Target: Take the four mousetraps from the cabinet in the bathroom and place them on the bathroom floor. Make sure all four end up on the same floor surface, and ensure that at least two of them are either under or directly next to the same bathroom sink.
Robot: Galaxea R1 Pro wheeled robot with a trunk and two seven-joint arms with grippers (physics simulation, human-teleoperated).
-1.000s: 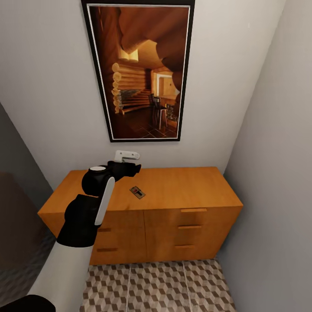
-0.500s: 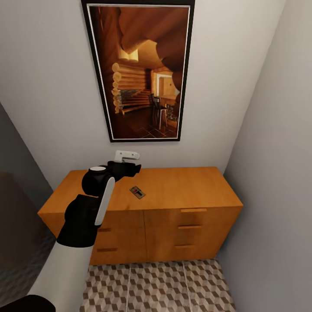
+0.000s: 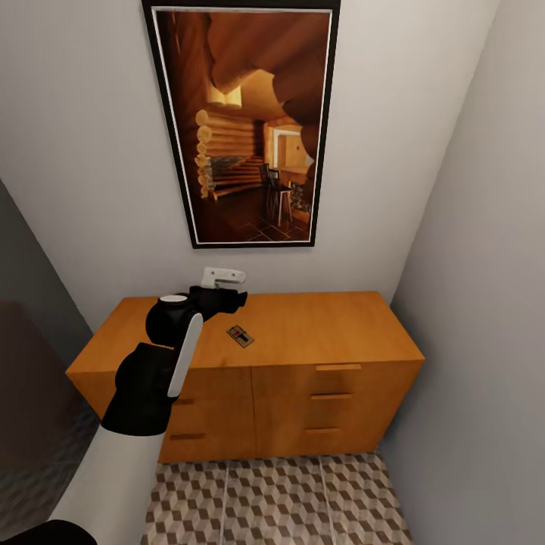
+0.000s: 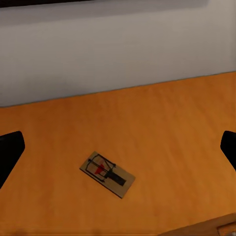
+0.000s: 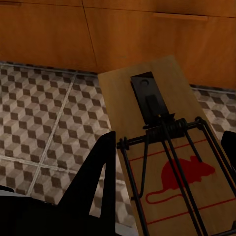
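Observation:
One mousetrap (image 3: 240, 335) lies flat on the top of the cabinet (image 3: 325, 322), left of its middle. In the left wrist view that mousetrap (image 4: 107, 174) sits on the orange wood just below my left gripper (image 4: 118, 150), whose dark fingertips (image 4: 10, 152) stand wide apart and open above it. My left arm (image 3: 175, 341) reaches over the cabinet's left part. My right gripper (image 5: 167, 140) is shut on a second mousetrap (image 5: 162, 81), held over the bathroom floor (image 5: 44, 113) in front of the cabinet's drawer fronts (image 5: 49, 29).
A large framed picture (image 3: 242, 125) hangs on the wall behind the cabinet. A grey wall (image 3: 484, 303) closes in on the right. A dark shape (image 3: 30, 393) stands at the left. Cube-patterned tiles (image 3: 303, 499) run along the cabinet's foot.
My left arm has shifted a little to the right over the cabinet top. The mousetrap on the cabinet has not moved.

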